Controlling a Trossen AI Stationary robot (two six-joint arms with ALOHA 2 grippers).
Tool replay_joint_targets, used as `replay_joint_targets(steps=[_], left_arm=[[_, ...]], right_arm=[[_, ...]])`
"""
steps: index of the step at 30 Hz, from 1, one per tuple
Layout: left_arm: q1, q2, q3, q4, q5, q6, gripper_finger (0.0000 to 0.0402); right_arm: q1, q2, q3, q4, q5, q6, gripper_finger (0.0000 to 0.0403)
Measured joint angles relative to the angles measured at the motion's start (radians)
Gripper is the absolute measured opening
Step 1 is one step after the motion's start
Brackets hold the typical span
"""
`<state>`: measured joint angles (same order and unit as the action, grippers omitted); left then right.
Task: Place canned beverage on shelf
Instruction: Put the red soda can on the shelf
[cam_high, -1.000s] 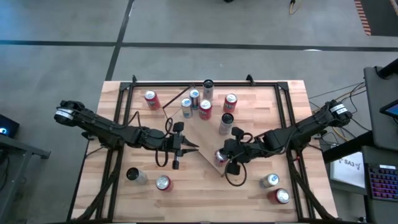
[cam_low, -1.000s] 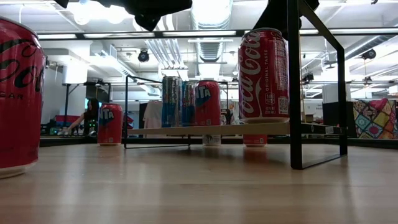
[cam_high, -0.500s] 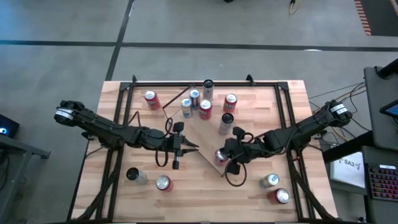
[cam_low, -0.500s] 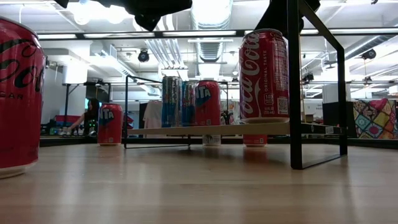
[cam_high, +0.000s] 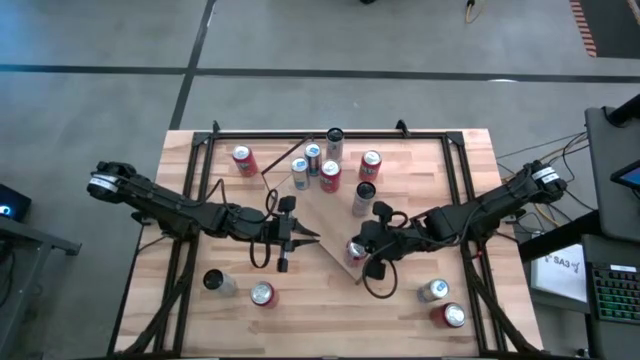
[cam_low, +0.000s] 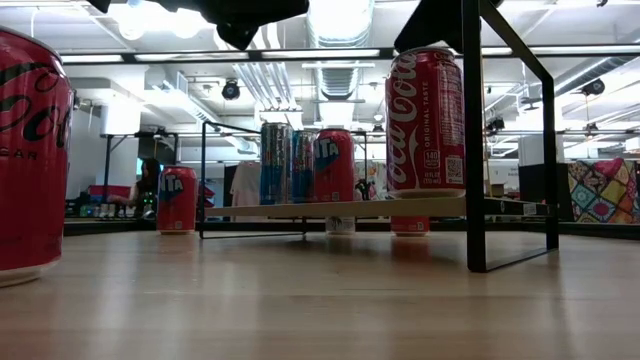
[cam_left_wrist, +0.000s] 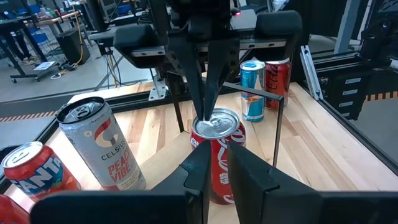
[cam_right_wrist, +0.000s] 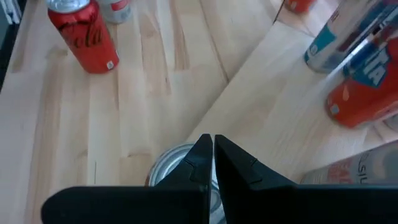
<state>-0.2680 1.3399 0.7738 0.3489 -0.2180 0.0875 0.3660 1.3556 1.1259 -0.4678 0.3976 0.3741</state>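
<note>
Already the shelf carries several cans, and the right gripper, fingers pressed together on the rim of a red Coca-Cola can standing at its near edge, seems mid-placement, while the left gripper, nearly closed and empty, waits opposite and other cans stay on the table.

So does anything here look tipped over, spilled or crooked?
No spills or fallen cans. One oddity: the shelf sits skewed to the tabletop's edges. The right pincer, shut, pokes down at the top of a red can near the shelf's edge.
</note>
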Motion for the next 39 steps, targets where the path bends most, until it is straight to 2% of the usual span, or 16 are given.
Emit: replay_joint_targets(steps=[5, 13, 23, 34, 39], left_arm=[[0.0, 0.0, 0.0, 0.0, 0.0, 0.0, 0.0036], [0.0, 0.011, 0.0, 0.006, 0.0, 0.009, 0.0036], [0.001, 0.128, 0.0, 0.086, 0.0, 0.098, 0.0036], [0.011, 0.265, 0.0, 0.305, -0.008, 0.225, 0.0036], [0.034, 0.299, 0.0, 0.366, -0.047, 0.224, 0.0036]], right_arm=[[-0.005, 0.0, 0.001, -0.001, 0.073, -0.007, 0.0009], [-0.013, -0.005, 0.019, 0.001, 0.076, -0.055, 0.0009], [0.027, -0.038, 0.056, 0.006, 0.089, -0.172, 0.0009], [0.136, -0.057, 0.036, -0.004, 0.225, -0.185, 0.0009], [0.168, -0.057, 0.034, -0.062, 0.327, -0.154, 0.0009]])
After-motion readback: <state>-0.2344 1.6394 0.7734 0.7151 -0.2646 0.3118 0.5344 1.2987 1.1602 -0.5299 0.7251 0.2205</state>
